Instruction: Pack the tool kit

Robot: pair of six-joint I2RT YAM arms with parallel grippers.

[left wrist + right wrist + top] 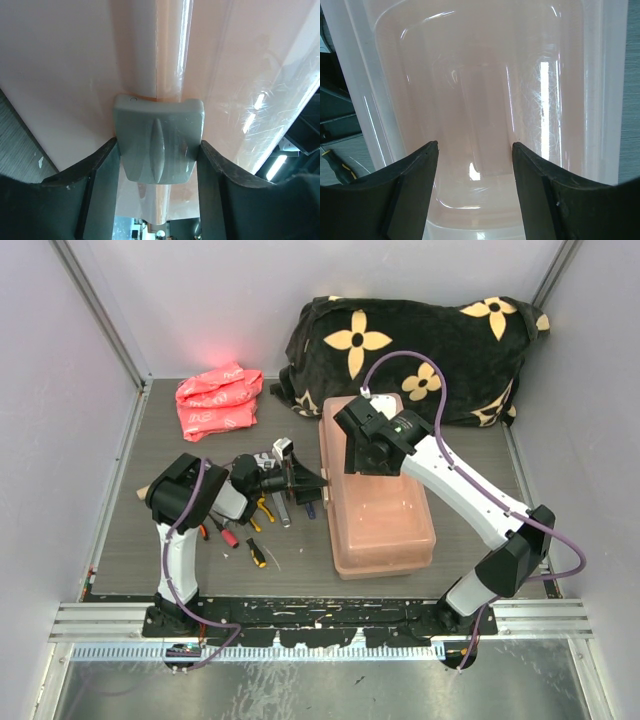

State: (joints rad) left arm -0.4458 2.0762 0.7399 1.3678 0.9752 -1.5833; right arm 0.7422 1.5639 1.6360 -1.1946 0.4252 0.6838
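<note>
The left pincer [159,150] had narrowed onto the grey latch [160,120], one finger against each side. That hold suits working the catch, not lifting. Directly ahead of its tips rose the side wall of the salmon-pink toolbox [75,65], its lid down.

The right pincer [475,147] stood part open and empty, its fingers pointing down at the translucent lid [485,85] just beneath. It was probably placed there to steady the box while the other arm pulled sideways.

Behind the left pincer, on the side away from the box, loose hand tools [250,525] lay on the surface [130,540], including a yellow-handled screwdriver [257,553]. Since they were not yet packed, the latch likely had to open first.
</note>
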